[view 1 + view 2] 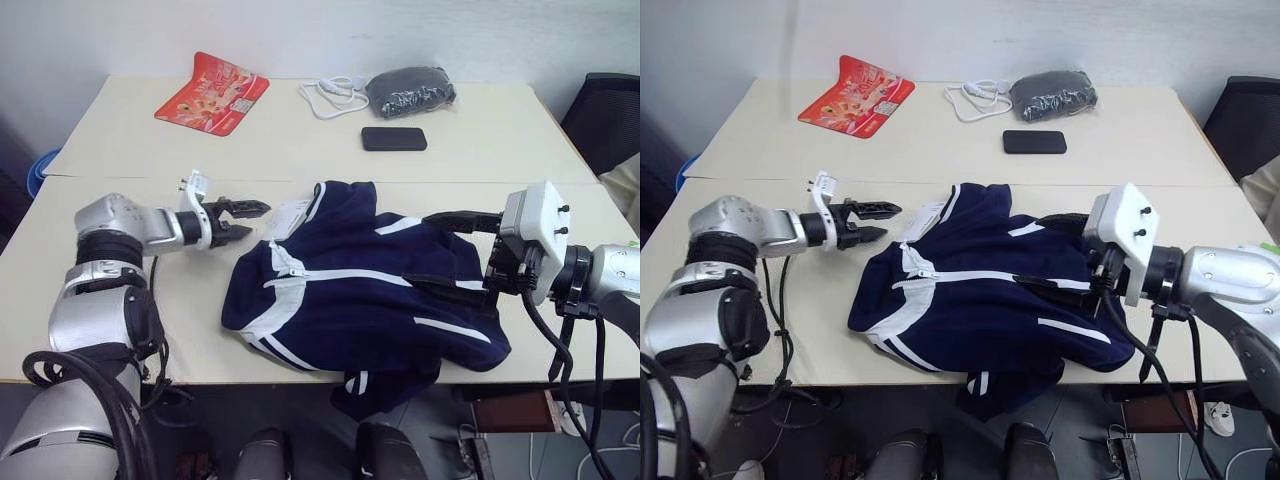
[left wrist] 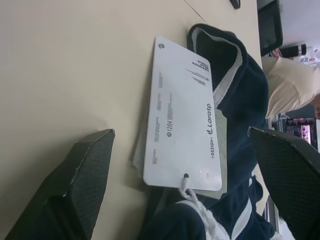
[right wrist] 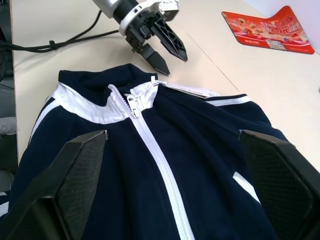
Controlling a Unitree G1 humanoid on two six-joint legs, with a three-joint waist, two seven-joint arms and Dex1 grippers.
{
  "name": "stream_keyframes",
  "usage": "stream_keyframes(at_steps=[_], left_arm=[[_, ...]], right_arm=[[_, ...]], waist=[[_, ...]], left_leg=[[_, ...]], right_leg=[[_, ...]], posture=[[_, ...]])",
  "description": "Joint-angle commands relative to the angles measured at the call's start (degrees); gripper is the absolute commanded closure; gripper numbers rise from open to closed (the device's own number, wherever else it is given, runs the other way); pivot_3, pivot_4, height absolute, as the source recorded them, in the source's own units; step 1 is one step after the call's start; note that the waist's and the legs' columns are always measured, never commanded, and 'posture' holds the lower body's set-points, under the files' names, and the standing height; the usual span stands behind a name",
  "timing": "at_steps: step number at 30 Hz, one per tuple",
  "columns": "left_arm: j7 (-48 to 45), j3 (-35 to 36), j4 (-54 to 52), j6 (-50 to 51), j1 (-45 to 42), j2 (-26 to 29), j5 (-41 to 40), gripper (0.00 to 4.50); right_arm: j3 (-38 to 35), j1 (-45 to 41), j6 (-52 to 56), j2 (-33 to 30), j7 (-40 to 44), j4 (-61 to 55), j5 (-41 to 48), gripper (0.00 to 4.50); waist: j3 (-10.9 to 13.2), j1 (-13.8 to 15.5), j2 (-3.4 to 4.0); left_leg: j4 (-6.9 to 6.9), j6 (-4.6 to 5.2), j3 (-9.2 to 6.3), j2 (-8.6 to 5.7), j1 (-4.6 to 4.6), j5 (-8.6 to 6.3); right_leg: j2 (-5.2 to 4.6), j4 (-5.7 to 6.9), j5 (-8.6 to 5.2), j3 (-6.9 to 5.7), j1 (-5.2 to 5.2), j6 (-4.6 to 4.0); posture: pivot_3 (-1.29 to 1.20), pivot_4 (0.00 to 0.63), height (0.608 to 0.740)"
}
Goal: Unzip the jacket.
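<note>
The navy jacket (image 1: 360,290) lies crumpled on the near table, zipped, its white zipper line running from the collar toward the right. The zipper pull (image 3: 132,105) sits at the white-trimmed collar. A white paper tag (image 2: 182,135) lies at the collar's edge. My left gripper (image 1: 258,220) stands open just left of the collar, pointing at the tag and touching nothing. At the jacket's right side my right gripper (image 1: 430,250) hovers open with the fabric below its fingers. From the right wrist, the left gripper (image 3: 167,52) shows just beyond the collar.
On the far table lie a red packet (image 1: 212,93), a white cable (image 1: 335,97), a dark grey speckled bundle (image 1: 410,90) and a black phone (image 1: 394,138). A dark chair (image 1: 610,120) stands at the right. One of the jacket's sleeves hangs over the table's front edge (image 1: 200,380).
</note>
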Motion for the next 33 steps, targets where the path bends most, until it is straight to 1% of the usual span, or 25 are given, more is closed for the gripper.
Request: stream_keyframes(at_steps=[1,10,19,20,21,25,28,29,30,33], left_arm=[[1.07,2.77,-0.63,-0.24,0.66,-1.09,-1.32,0.0],[5.83,7.02,2.22,-3.39,-0.77,-8.84,-1.76,0.0],[9.52,10.02,5.69,-7.05,-2.98,-12.85,-1.89,0.0],[10.07,10.3,5.96,-7.63,-2.98,-13.08,-1.81,0.38],[10.35,10.38,6.07,-8.12,-2.95,-13.19,-1.69,0.58],[10.52,10.44,6.59,-8.12,-2.99,-12.73,-1.6,1.75],[10.4,10.43,6.57,-7.96,-2.99,-12.18,-1.63,2.78],[10.31,10.38,6.53,-8.02,-2.95,-12.08,-1.58,3.04],[10.22,10.33,6.46,-8.0,-2.89,-12.01,-1.56,3.43],[9.64,10.0,6.0,-8.01,-2.62,-11.9,-1.47,4.34]], right_arm=[[-1.75,-0.27,-1.05,0.21,0.12,-1.12,-0.29,0.11],[-1.3,-2.12,-0.85,-0.27,1.34,-0.27,-0.96,0.11],[-1.9,-0.81,-0.94,-0.42,1.22,-1.37,-1.77,0.11],[-2.0,-0.48,-1.03,-0.58,1.33,-1.59,-2.0,0.08],[-2.12,-0.16,-1.1,-0.67,1.38,-1.8,-2.15,0.08],[-2.55,0.64,-1.11,-0.49,1.26,-2.19,-2.47,0.08],[-2.54,0.97,-1.18,-0.21,1.06,-2.35,-2.59,0.08],[-2.4,1.01,-1.24,-0.1,0.99,-2.37,-2.66,0.08],[-2.34,1.08,-1.27,-0.03,0.93,-2.43,-2.68,0.08],[-1.9,0.94,-1.44,0.22,0.78,-2.3,-2.87,0.08]], waist=[[0.0,0.22,-0.03],[-0.04,1.43,-0.1],[-0.04,1.33,-0.11],[-0.04,1.31,-0.11],[-0.04,1.3,-0.11],[-0.03,1.25,-0.12],[-0.02,1.14,-0.14],[-0.02,1.12,-0.14],[-0.02,1.1,-0.14],[-0.02,1.11,-0.14]], left_leg=[[0.01,0.01,-0.01,-0.01,-0.01,0.0],[0.06,0.04,-0.05,-0.07,0.0,0.02],[0.05,0.06,-0.09,-0.12,0.0,0.03],[0.05,0.06,-0.08,-0.12,0.0,0.03],[0.05,0.06,-0.09,-0.12,0.0,0.03],[0.05,0.06,-0.08,-0.12,0.0,0.03],[0.03,0.06,-0.07,-0.12,0.0,0.03],[0.03,0.06,-0.07,-0.12,0.0,0.03],[0.03,0.06,-0.07,-0.11,0.0,0.03],[0.03,0.06,-0.07,-0.11,0.0,0.03]], right_leg=[[-0.01,0.0,0.0,-0.01,0.01,0.0],[-0.06,0.0,0.01,-0.03,0.07,0.01],[-0.1,-0.01,0.02,-0.07,0.11,0.03],[-0.1,-0.01,0.02,-0.07,0.11,0.03],[-0.1,-0.01,0.02,-0.07,0.11,0.04],[-0.1,-0.01,0.02,-0.07,0.1,0.04],[-0.1,-0.01,0.02,-0.07,0.08,0.04],[-0.1,-0.01,0.02,-0.07,0.08,0.04],[-0.1,-0.01,0.02,-0.07,0.08,0.04],[-0.1,-0.02,0.02,-0.07,0.08,0.04]], posture=[[0.0,0.15,0.74],[0.0,0.15,0.74],[0.0,0.15,0.74],[0.0,0.15,0.74],[0.0,0.15,0.74],[0.0,0.15,0.74],[0.0,0.15,0.74],[0.0,0.15,0.74],[0.0,0.15,0.74],[0.0,0.15,0.74]])
